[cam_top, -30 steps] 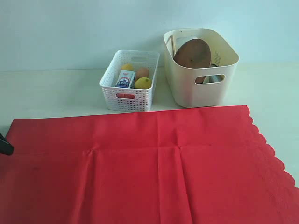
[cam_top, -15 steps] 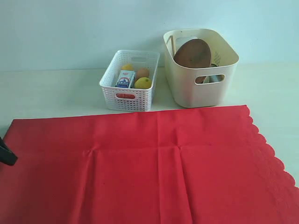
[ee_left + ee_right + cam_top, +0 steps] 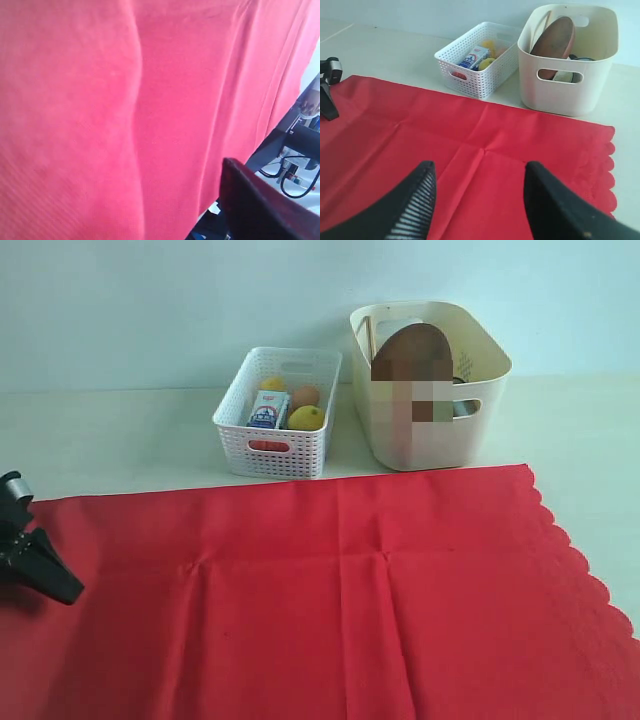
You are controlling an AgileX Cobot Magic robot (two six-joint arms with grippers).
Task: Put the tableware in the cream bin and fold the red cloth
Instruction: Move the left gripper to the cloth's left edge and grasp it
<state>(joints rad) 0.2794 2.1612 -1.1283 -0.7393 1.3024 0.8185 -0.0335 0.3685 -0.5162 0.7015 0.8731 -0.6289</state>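
Red cloth: spread flat across the near part of the table. Scalloped edge on the right, a few shallow creases through the middle. No fold made yet.
Right gripper: hangs over the near part of the cloth. Its jaws stand apart with nothing between them, only red fabric showing through the gap.
Left gripper: low at the cloth's left edge, tip pointing in over the fabric. Only one dark finger shows in its own view. The jaws are apart, but I cannot tell whether it has any cloth.
Step in hand: judged to be the fold, starting with a pick-up at the left edge.
Doing it well: pinch a single layer close to a corner. Have the other arm take the matching corner on the same side. Lift both together, carry them across level, and lay edge on edge so the creases do not bunch.
White lattice basket: beyond the cloth's far edge, holding food, a lemon among it.
Cream bin: just right of the basket, near the cloth's far edge. The brown plate leans inside it, with other tableware behind that is hard to make out.
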